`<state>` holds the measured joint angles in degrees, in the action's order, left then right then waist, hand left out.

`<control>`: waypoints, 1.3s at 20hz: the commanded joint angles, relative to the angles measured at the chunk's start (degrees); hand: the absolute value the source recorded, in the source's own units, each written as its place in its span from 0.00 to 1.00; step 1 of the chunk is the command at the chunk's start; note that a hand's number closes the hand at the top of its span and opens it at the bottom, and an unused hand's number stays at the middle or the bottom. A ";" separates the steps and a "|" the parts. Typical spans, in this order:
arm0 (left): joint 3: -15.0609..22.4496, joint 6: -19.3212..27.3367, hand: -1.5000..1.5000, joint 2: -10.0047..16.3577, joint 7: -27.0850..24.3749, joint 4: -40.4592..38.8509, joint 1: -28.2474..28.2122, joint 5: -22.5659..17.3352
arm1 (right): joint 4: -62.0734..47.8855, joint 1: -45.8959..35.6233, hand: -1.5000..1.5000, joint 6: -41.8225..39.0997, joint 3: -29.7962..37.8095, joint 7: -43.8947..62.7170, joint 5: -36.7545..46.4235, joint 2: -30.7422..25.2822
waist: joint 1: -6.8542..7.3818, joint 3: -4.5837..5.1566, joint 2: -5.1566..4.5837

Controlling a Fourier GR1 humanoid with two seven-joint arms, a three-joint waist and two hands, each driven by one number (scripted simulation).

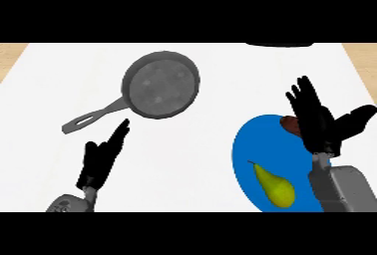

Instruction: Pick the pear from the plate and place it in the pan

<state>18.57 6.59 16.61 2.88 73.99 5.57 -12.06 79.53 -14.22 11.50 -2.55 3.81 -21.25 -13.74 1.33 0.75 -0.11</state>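
Reach step. Pear [274,185] lies on plate [247,149], lower right; right robot hand [316,124] just up-frame, released, empty. Left robot hand [99,159] released, lower left. Next: close round pear, carry to pan [160,84].

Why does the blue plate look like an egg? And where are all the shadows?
Head view: the plate is round, it only looks stretched taller than wide, and so does the pan. Head view: no shadows show on the white counter around the pan or plate. The pan's inside looks blotchy with pale patches, and the pear is evenly lit.
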 commanded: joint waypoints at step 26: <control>-2.50 8.94 0.50 8.14 4.79 15.18 -6.88 8.34 | 42.27 -5.22 0.00 -29.86 -35.01 46.53 54.92 -32.67 | -0.67 -0.52 0.52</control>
<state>14.35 14.92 26.07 5.10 86.50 -1.43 -4.46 116.69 -16.37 -7.91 -32.78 40.85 34.09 -47.97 -0.34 0.32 0.91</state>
